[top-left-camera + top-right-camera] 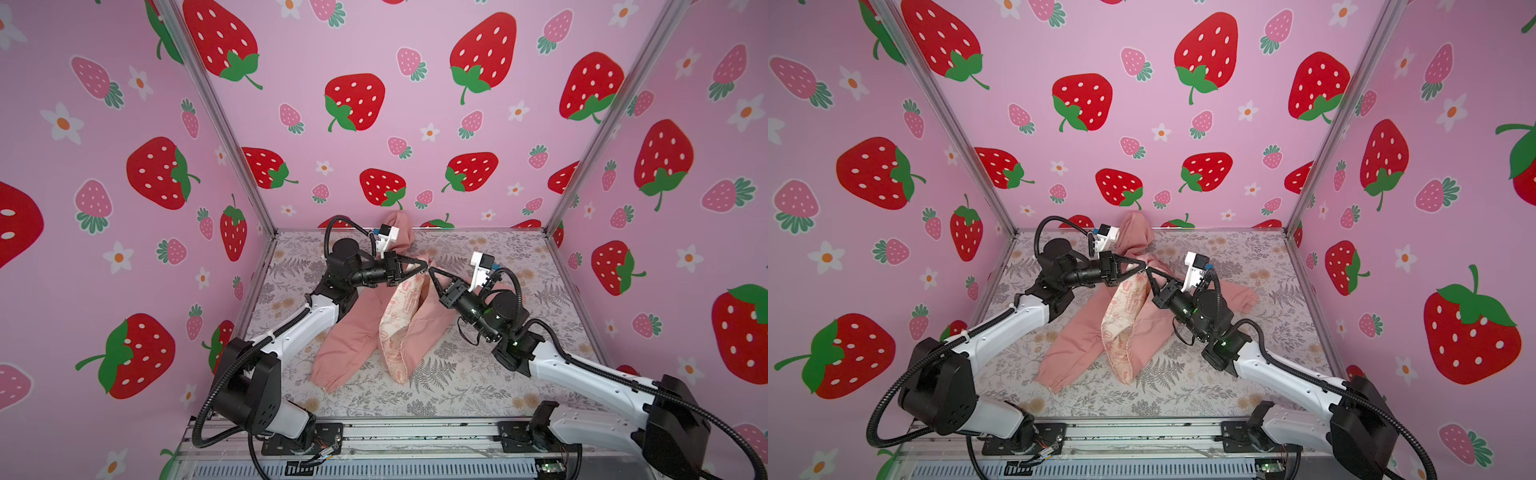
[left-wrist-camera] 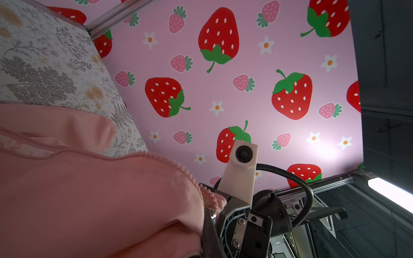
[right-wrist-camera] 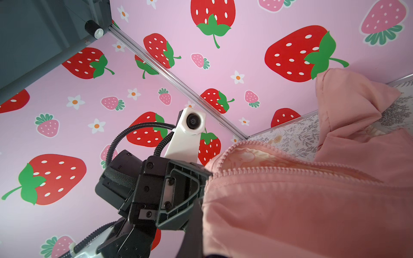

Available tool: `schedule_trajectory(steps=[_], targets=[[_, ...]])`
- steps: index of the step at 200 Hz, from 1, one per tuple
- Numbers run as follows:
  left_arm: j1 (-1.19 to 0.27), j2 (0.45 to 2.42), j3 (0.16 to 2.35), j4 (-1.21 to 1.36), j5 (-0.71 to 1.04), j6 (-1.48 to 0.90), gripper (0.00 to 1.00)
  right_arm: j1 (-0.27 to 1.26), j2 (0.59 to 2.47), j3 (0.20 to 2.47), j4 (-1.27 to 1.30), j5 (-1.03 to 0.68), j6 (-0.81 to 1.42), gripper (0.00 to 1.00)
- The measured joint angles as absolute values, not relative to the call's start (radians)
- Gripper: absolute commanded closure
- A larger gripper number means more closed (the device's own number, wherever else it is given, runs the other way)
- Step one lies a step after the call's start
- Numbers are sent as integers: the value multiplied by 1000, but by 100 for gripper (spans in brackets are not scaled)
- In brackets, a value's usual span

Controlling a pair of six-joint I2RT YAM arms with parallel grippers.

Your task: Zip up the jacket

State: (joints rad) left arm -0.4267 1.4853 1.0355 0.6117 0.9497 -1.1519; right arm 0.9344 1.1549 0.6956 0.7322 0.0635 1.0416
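Landmark: floral tabletop [image 1: 478, 374], the reference for every position below
Jacket [image 1: 357, 332]: salmon-pink, spread over the middle of the tabletop, its upper front lifted clear of the tabletop by both arms
Lining [image 1: 399, 328]: cream printed panel turned outward, running from the raised point down toward the tabletop's near edge; front plainly open
Hood [image 1: 401, 232]: bunched at the tabletop's back edge
Sleeve [image 1: 332, 370]: lies flat toward the tabletop's near-left, gathered cuff at its end
Left gripper [image 1: 422, 266]: above the tabletop's back half, pressed together and pinching a front edge of the jacket
Right gripper [image 1: 433, 273]: above the same spot, tip almost touching the left one, likewise pinching jacket fabric at the front opening
Zipper teeth [image 3: 257, 172]: two rows visible in the right wrist view, apart, lining showing between them
Slider: cannot be identified with certainty in any view
Done, as judged: both front edges gripped and brought close together
Outstanding, as judged: seating the zipper ends, then the whole closing run; no part of the zip appears joined
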Motion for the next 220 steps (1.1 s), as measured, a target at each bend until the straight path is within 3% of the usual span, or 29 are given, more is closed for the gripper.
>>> schedule_trajectory(steps=[220], targets=[[-434, 1584, 955, 973, 744, -1516, 100, 929, 1380, 661, 1097, 145, 973, 100]])
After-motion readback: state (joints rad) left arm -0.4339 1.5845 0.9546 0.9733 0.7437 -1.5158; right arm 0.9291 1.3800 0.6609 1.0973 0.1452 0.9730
